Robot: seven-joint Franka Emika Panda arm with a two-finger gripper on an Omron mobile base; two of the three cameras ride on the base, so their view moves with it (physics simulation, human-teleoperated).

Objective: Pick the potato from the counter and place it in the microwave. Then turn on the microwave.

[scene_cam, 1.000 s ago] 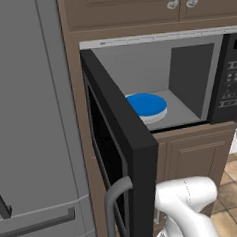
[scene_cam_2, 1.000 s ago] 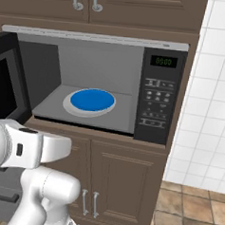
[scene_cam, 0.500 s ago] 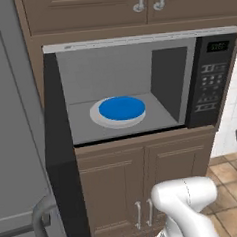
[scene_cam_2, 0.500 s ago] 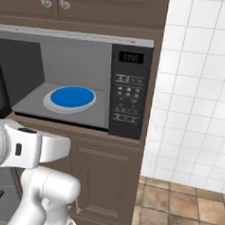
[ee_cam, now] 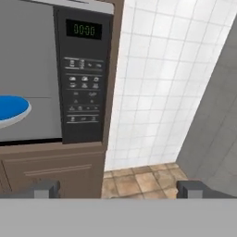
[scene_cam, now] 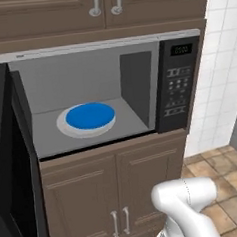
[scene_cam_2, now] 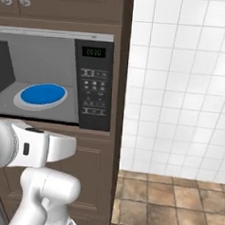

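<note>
view shifted right: one open microwave (scene_cam: 99, 97), one blue plate (scene_cam: 89, 116)

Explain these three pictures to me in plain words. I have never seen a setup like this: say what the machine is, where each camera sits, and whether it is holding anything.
It is a rendered kitchen with a white robot arm on a driving base. Two cameras ride on the base, behind the arm to its left and right. The third looks along the gripper, whose open fingertips hold nothing. All views face the microwave: its door stands open, and a blue plate lies inside with nothing on it. The button panel is on the right, beside a white tiled wall.
</note>
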